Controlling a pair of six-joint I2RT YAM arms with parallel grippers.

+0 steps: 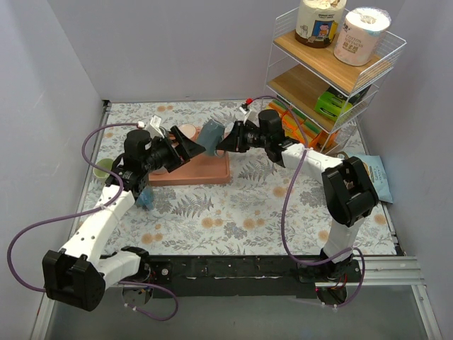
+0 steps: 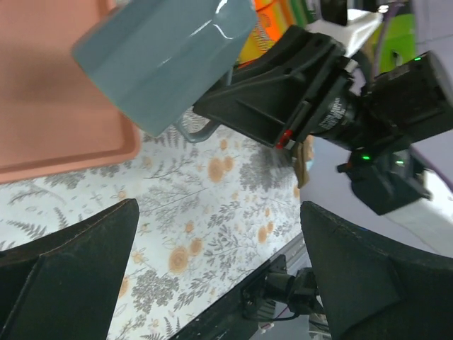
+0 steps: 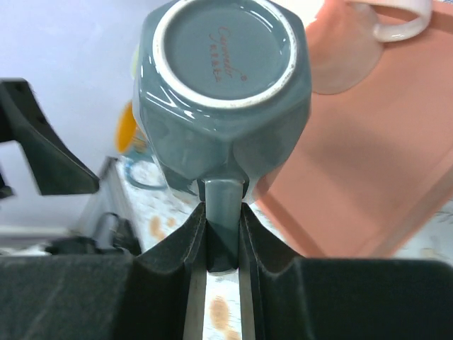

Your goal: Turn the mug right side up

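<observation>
A grey-blue mug (image 1: 210, 134) hangs in the air above the right end of a salmon tray (image 1: 205, 170). My right gripper (image 1: 224, 142) is shut on the mug's handle (image 3: 223, 216); in the right wrist view the mug's base (image 3: 225, 53) faces the camera. In the left wrist view the mug (image 2: 166, 60) is tilted, its handle in the right gripper's fingers (image 2: 272, 85). My left gripper (image 1: 192, 147) is open and empty, just left of the mug, its fingers (image 2: 67, 273) wide apart above the floral cloth.
A pink mug (image 3: 354, 49) lies on the tray, also seen behind the grippers (image 1: 188, 131). A wire shelf (image 1: 333, 64) with tissue rolls and packs stands at the back right. A blue packet (image 1: 375, 177) lies right. A teal item (image 1: 146, 198) lies by the left arm.
</observation>
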